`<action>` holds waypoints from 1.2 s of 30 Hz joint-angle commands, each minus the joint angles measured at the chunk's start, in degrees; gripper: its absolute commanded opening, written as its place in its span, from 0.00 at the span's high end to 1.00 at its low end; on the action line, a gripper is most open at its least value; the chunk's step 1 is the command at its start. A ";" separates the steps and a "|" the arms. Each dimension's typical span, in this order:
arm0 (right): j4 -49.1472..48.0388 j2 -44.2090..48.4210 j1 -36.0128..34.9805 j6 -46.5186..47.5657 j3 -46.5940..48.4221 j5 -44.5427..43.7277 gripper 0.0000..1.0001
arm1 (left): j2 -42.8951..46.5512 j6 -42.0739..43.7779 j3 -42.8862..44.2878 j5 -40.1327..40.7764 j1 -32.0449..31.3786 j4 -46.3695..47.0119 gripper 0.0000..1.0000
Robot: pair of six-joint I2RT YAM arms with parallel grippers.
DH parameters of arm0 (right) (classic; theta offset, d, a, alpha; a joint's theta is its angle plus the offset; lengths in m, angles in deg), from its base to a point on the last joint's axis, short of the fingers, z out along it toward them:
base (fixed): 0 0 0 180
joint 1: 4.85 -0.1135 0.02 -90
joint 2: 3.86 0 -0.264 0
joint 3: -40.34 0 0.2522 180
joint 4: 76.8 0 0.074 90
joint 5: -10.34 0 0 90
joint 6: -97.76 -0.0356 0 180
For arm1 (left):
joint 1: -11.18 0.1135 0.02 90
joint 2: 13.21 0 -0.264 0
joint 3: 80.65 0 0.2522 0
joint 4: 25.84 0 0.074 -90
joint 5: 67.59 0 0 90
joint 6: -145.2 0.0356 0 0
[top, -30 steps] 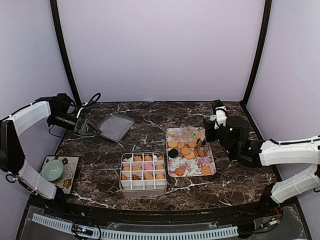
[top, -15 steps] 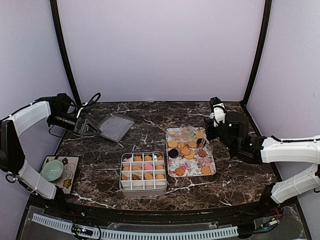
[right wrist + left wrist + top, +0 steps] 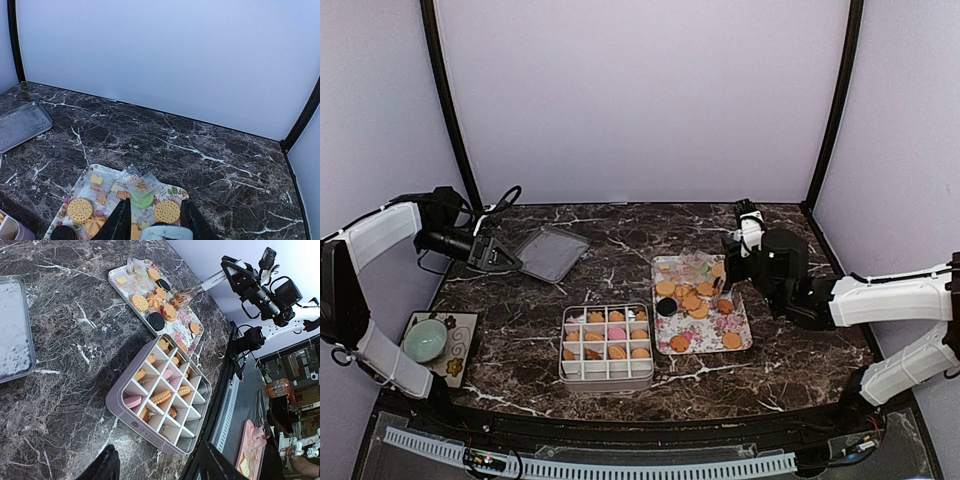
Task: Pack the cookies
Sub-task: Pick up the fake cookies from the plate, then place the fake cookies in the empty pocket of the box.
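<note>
Right gripper (image 3: 156,223) is clamped on the metal tongs (image 3: 202,286), tips down at the cookies (image 3: 692,298) on the flowery tray (image 3: 751,342), more sit in the divided box (image 3: 607,383), left gripper (image 3: 157,467) half open and empty.

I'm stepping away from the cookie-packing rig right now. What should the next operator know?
Left gripper: open, empty, near the metal lid, which is off the box.
Right gripper: shut on the tongs, tips down at the cookies on the flowered tray.
Done: most compartments of the divided box hold cookies.
Left: some compartments look empty, and many cookies lie on the tray.
</note>
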 commanded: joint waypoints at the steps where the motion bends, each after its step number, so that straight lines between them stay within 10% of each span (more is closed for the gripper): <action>1: -5.04 -0.41 0.24 1.02 -1.45 -2.47 0.67 | 0.67 0.99 0.49 -0.58 0.32 -1.69 0.45; 27: -0.30 6.59 -0.27 -1.61 1.41 0.45 0.87 | 0.32 0.93 0.93 -1.04 0.28 -1.69 0.45; 36: 4.63 5.83 -15.19 -0.28 12.01 2.21 0.87 | 0.28 0.91 1.08 -0.33 0.32 -1.43 0.45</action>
